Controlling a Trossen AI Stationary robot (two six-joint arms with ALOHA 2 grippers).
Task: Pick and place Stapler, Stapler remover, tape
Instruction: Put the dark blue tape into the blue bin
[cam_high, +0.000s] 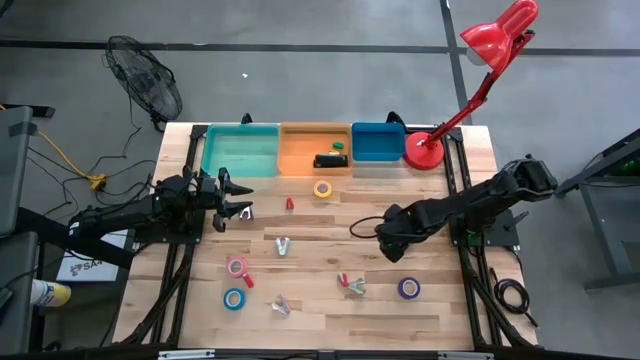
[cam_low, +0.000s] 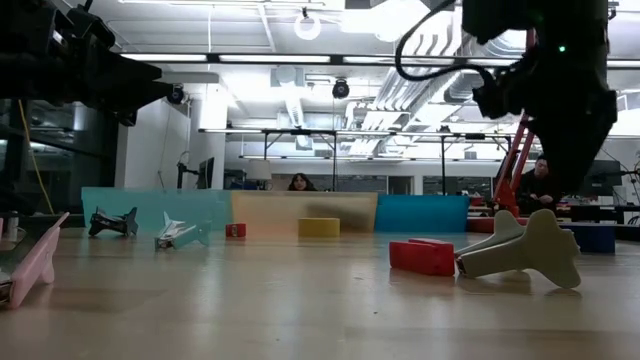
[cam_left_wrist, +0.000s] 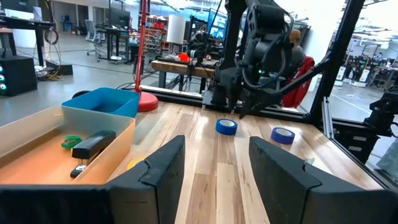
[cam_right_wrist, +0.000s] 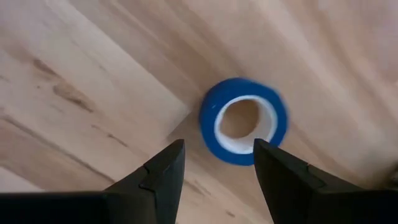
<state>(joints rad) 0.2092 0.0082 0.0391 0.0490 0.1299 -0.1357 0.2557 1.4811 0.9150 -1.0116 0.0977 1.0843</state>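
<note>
Above the table's right-centre the right gripper (cam_high: 392, 243) is hung nose-down, fingers (cam_right_wrist: 163, 177) spread with clear wood seen between them, nothing pinched. Just past the fingertips in the right wrist view a dark blue tape roll (cam_right_wrist: 243, 121) is seen lying flat on the table (cam_high: 320, 330), untouched; which roll of the high view this is cannot be told for sure. At the table's left edge the left gripper (cam_high: 237, 199) is held level, pointed across the table toward the right arm, fingers (cam_left_wrist: 160, 171) spread and empty.

Tape is scattered: a yellow roll (cam_high: 322, 188) is laid just in front of the orange bin (cam_high: 298, 160), a pink roll (cam_high: 237, 266) and a light blue roll (cam_high: 234, 298) are laid near each other front-left, a dark blue roll (cam_high: 408, 288) is laid front-right. Two blue rolls are shown beyond the left fingers in the left wrist view.

The stapler (cam_high: 328, 160) is laid inside the orange bin, with a small green item (cam_high: 339, 146) beside it; the black oblong body is also shown in the left wrist view (cam_left_wrist: 93, 144). Staple removers are spread on the wood: one beside the left gripper (cam_high: 245, 212), one mid-table (cam_high: 283, 246), one front-centre (cam_high: 280, 305), one with red parts (cam_high: 351, 284) near the dark blue roll. A small red piece (cam_high: 290, 203) is laid near the yellow roll.

A teal bin (cam_high: 241, 150) and a blue bin (cam_high: 378, 141) are set either side of the orange one; a red desk lamp (cam_high: 426, 150) is stood at the far right corner
</note>
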